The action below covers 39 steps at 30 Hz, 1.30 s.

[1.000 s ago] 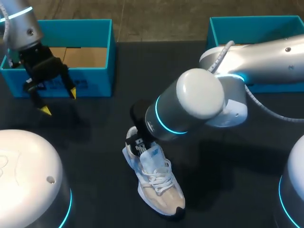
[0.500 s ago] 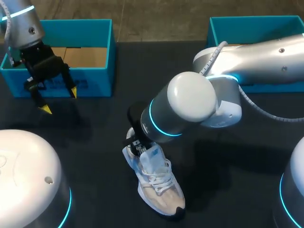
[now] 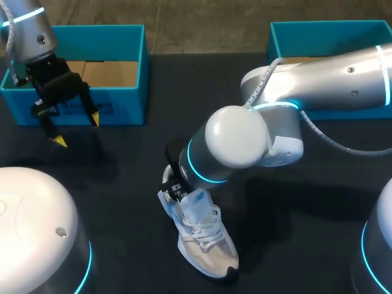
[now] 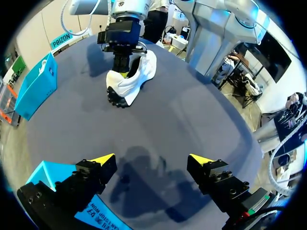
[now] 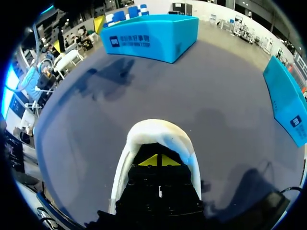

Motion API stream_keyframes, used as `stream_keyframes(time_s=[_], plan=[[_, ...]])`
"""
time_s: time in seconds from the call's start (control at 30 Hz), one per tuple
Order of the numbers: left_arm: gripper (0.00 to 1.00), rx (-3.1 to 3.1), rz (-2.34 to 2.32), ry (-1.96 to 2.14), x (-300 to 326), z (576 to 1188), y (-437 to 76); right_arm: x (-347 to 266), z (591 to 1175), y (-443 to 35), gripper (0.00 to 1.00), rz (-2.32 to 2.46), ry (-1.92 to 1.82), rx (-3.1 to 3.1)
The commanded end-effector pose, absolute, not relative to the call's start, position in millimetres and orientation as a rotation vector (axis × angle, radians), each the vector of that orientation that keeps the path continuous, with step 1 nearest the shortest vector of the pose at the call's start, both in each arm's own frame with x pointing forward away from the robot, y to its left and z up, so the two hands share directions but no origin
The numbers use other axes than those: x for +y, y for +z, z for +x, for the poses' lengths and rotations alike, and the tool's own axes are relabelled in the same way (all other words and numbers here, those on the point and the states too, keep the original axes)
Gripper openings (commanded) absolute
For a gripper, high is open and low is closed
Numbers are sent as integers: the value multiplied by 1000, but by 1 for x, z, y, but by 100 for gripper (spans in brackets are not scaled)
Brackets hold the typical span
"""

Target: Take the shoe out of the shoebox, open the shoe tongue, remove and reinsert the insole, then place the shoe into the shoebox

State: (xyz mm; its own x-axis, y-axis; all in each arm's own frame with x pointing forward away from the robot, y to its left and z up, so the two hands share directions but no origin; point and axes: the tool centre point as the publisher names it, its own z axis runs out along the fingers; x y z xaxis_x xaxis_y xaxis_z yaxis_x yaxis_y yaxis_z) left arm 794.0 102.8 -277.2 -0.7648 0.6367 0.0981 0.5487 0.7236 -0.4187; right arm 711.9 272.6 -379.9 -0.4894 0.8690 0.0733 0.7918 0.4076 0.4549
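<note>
The right gripper point(image 5: 157, 160) has its yellow tips pressed together, sunk in the heel opening of the white shoe point(image 3: 205, 239) standing on the dark table point(image 3: 122, 184). From above, the right arm's bulky wrist hides the heel. The left gripper point(image 4: 151, 160) hangs spread wide, holding nothing, just before the left shoebox point(image 3: 116, 37). A second shoebox point(image 3: 331, 29) sits far right. Both boxes carry dark print on their walls.

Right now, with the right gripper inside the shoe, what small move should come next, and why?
Probably a further push of the right gripper down into the shoe, to press the insole in. Its tips sit shut together inside the shoe; any grip on the insole is hidden. The left gripper hangs open by the shoebox, so nothing steadies the shoe.
</note>
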Motion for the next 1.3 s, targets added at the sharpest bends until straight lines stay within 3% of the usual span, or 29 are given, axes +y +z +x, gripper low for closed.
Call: stream_keyframes(time_s=[0.03, 0.33, 0.7, 1.3], plan=[[100, -2694, -942, 541, 103, 794, -277, 284, 713, -395, 0, 1505, 608, 2463], [100, -2694, -942, 541, 103, 794, -277, 284, 712, -408, 0, 1568, 534, 2460], [100, -2694, -942, 541, 103, 794, -277, 279, 708, -365, 0, 1489, 564, 2392], [100, -2694, -942, 541, 103, 794, -277, 279, 714, -414, 0, 1550, 586, 2560]])
